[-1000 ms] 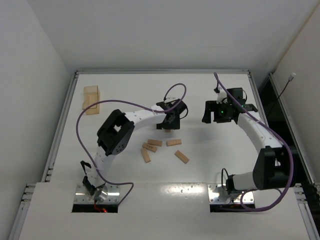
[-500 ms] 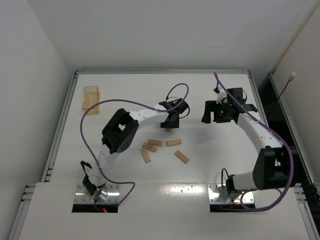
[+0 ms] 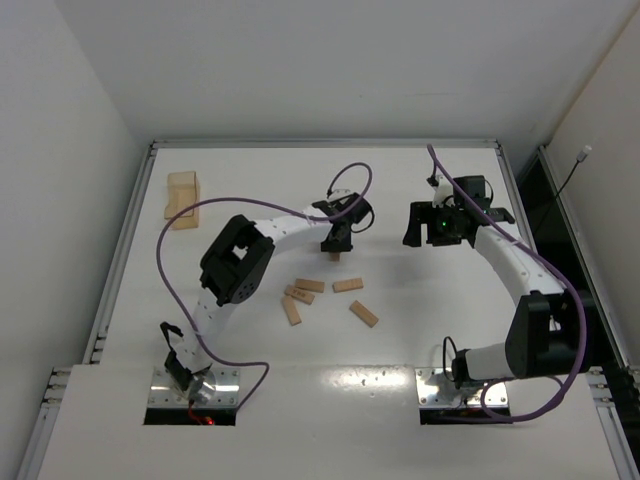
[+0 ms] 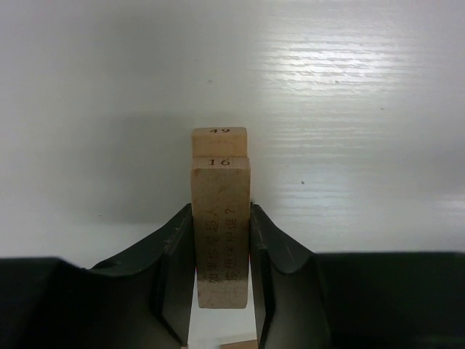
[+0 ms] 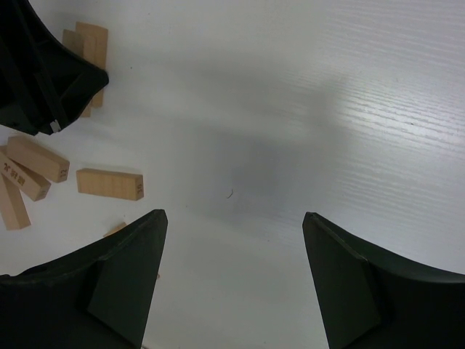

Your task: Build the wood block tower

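My left hand [image 4: 221, 215] pinches the top bar [image 4: 220, 251] of the wood block tower [image 3: 334, 256], near the middle of the table [image 3: 440, 330], just beyond the loose bars [image 3: 348, 285]. My right hand [image 5: 232, 222] hangs wide open and empty, well apart.

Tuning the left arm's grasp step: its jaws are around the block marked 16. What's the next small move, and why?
Probably lift it straight up a little, slowly. The left gripper has its jaws against both sides of the block marked 16, and the block marked 49 sits right against that one, so any sideways drag could knock it. The right gripper hangs open, off to the side.
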